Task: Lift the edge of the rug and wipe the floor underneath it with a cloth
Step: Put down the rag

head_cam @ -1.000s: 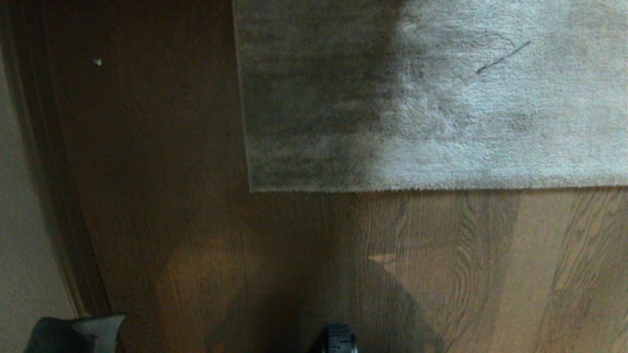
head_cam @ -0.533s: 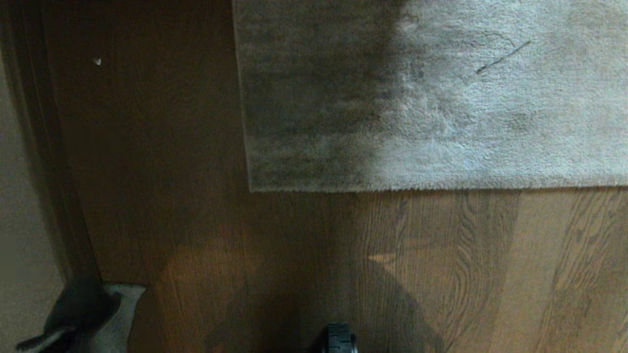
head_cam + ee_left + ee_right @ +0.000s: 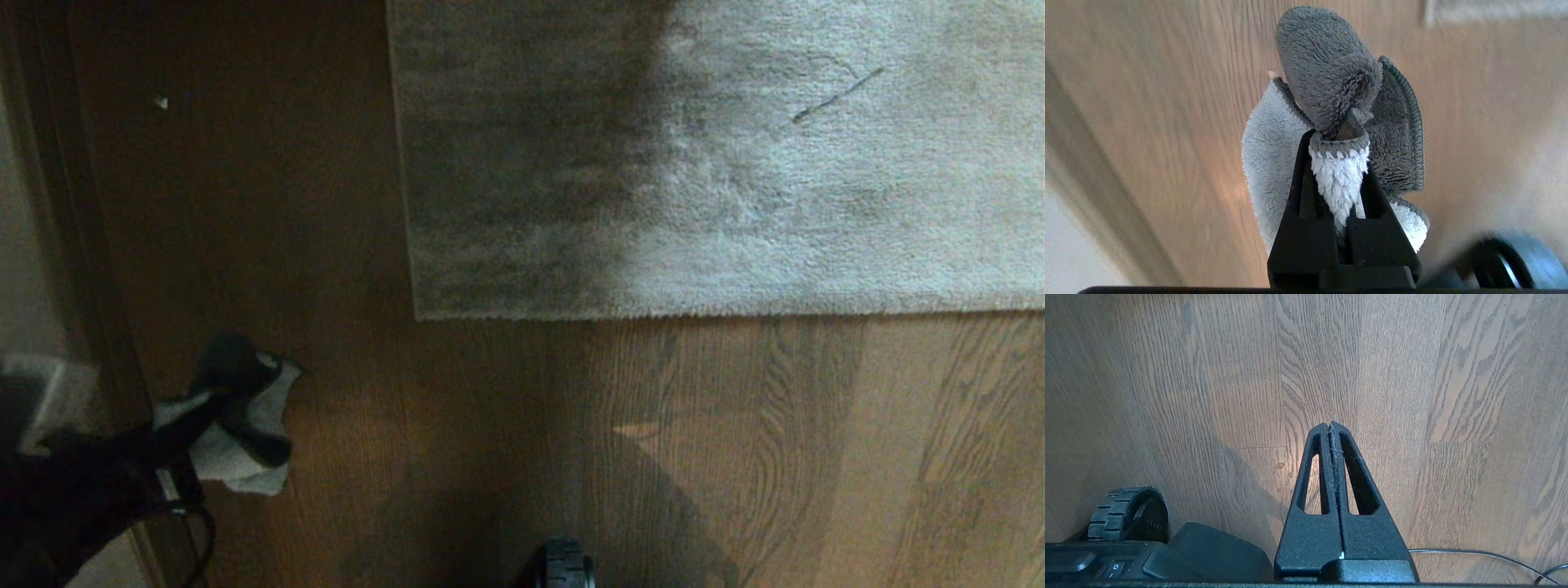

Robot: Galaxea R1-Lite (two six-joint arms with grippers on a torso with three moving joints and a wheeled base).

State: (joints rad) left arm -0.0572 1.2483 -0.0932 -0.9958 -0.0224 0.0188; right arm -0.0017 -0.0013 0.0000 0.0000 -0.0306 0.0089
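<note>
The light grey plush rug (image 3: 735, 163) covers the far part of the head view. Its straight rug edge (image 3: 718, 314) lies flat on the brown wood-grain floor (image 3: 735, 449), with a corner at the left end. At the near left, my left gripper (image 3: 204, 402) is shut on the cloth (image 3: 245, 457), a grey rag with a darker patch. It hangs over the floor, well short of the rug corner. In the left wrist view the cloth (image 3: 1327, 61) bunches out past the left gripper (image 3: 1337, 136). My right gripper (image 3: 1329, 424) is shut and holds nothing, parked low over the floor (image 3: 1208, 375).
A wall and dark baseboard (image 3: 73, 245) run along the left side. A white speck (image 3: 162, 103) lies on the floor far left. A dark thin line (image 3: 837, 95) marks the rug. My base wheel (image 3: 1126, 514) and a thin cable (image 3: 1474, 553) sit near the right gripper.
My left arm has moved down from the bottom left corner, carrying the cloth forward towards the rug. The right gripper and the rug have not moved.
</note>
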